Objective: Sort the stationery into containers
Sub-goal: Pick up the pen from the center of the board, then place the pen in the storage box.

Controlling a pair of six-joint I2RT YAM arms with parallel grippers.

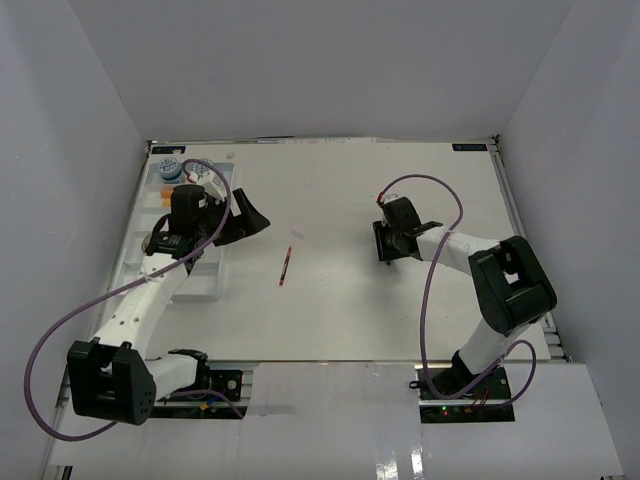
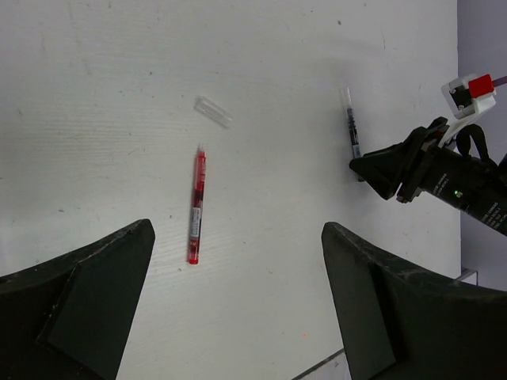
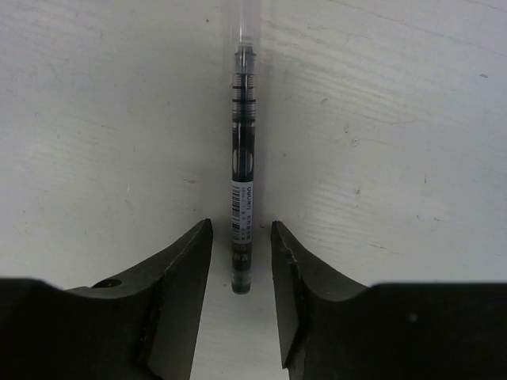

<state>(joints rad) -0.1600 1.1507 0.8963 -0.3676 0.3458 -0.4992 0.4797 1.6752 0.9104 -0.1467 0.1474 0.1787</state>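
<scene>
while the left fingers (image 2: 79, 305) gape wide, the right fingers (image 3: 158, 309) narrowly flank a slim, clear-capped dark pen (image 3: 242, 198).

From overhead I see a red pen (image 1: 285, 267) lying alone on the table (image 1: 340, 310), a little left of centre and nearly upright in the frame. My left gripper (image 1: 248, 218) is above and left of it, just right of the tray (image 1: 205, 283) that runs along the left edge. A blue-white tub (image 1: 170, 168) sits at the tray's upper end. My right gripper (image 1: 390, 243) is right of centre, well apart from the red pen.
</scene>
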